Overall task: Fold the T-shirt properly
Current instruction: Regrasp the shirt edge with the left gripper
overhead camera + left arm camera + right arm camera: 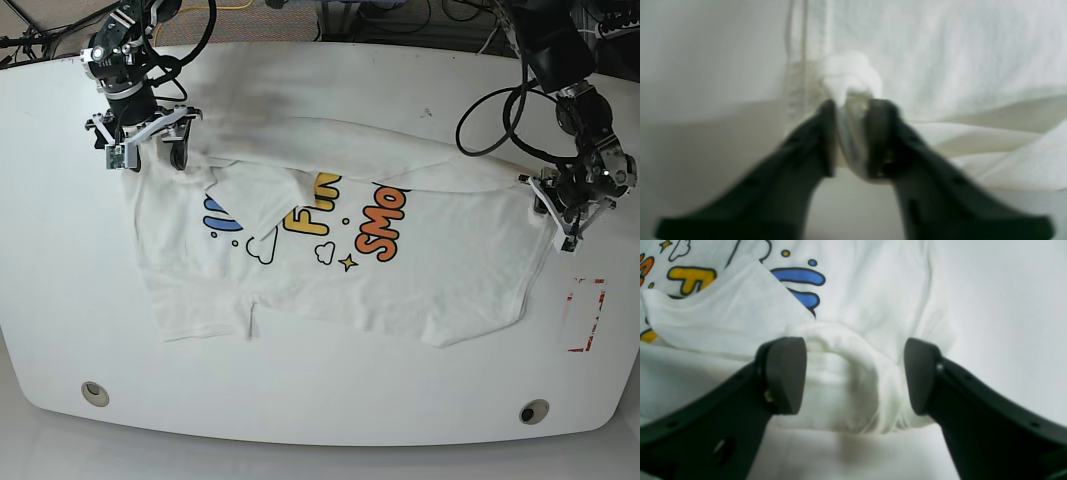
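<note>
Left end effector (851,133) clamped on T-shirt (440,270) hem (blurred) | right end effector (855,375) wide apart, straddling fold

Lab: white table (60,330), cables (480,110)

White counter (330,400) with rounded edge, glossy top. Two small round holes in counter near front edge: one hole (95,392) toward front left corner, other hole (533,411) toward front right corner. Red dashed rectangle marking (585,316) on counter surface near right edge, above right hole. Tiny dark speck (427,113) on counter toward rear. Tangle of black cables (400,18) on floor beyond counter's rear edge.
</note>
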Robot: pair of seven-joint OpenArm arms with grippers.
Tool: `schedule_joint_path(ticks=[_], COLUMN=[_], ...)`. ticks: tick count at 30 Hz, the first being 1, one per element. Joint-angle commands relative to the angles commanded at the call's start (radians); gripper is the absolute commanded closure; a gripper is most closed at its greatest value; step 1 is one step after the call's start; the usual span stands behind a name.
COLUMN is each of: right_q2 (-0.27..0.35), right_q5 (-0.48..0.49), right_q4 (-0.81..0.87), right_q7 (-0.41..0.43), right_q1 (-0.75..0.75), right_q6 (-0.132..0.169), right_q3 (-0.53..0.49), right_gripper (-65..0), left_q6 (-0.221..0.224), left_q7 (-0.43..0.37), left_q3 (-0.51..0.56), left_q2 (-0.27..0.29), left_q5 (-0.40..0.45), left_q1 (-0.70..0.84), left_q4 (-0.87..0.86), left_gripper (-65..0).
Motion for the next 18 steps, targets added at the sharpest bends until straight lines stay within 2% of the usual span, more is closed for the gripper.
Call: schedule_joint_path(ticks=[5,8,18], right_q2=[0.0,0.0,0.0], right_q5=[0.0,0.0,-0.002], right_q4=[-0.002,-0.002,-0.058], right_q7=[0.0,0.0,0.002], right_q1=[0.0,0.0,0.0], right_q6=[0.0,0.0,0.0], right_q3=[0.0,0.0,0.002], right_gripper=[-42.8,-42.0,-31.4], left_q6=[0.0,0.0,0.0], left_q7=[0.037,0.054,0.112], left_q3=[-0.009,-0.052,-0.068], left_q2=[-0.006,-0.006,-0.026], left_q5=[-0.002,-0.002,0.0], left_q1=[-0.005,-0.02,-0.06], left_q4=[0.003,0.031,0.071], left_gripper=[-1.5,-1.5,-1.5])
